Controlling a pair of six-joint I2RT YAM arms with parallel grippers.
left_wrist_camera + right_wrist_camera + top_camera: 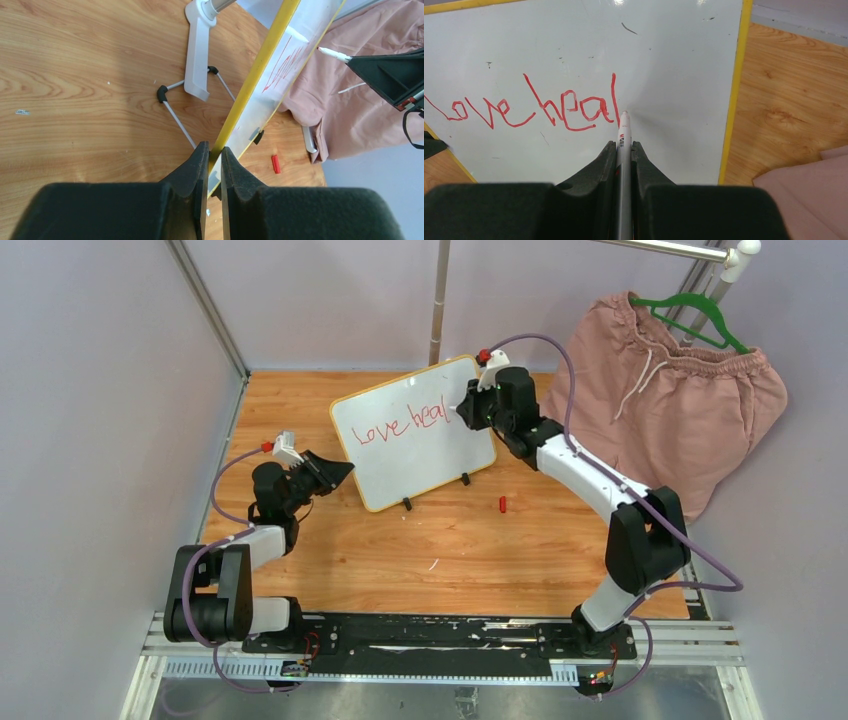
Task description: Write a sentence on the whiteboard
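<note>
The board (415,430) stands in the upper middle of the top view, on the wooden table (400,560), turned so that its right end sits higher in the frame than its left. It is a glossy white rectangle with rounded corners and a thin yellow-orange frame, and two small black feet show along its lower edge. The surface carries a few faint grey smudges and glare spots near the top.

The writing (534,107) is one line of red joined letters reading "love heal". It runs from the left edge to about the middle of the right wrist view and ends in a tall upright stroke.

The left gripper (214,150) is clenched on the board's yellow edge near the middle of its left side in the top view, one finger on either face.

The right gripper (624,147) is closed around a marker (624,130), whose barrel lies between the fingers. The white tip sits at the foot of that last stroke; whether it touches the board I cannot tell.

A red cap (503,504) lies on the table just right of the board's feet. Pink shorts (680,390) hang on a green hanger (690,315) at the upper right.
</note>
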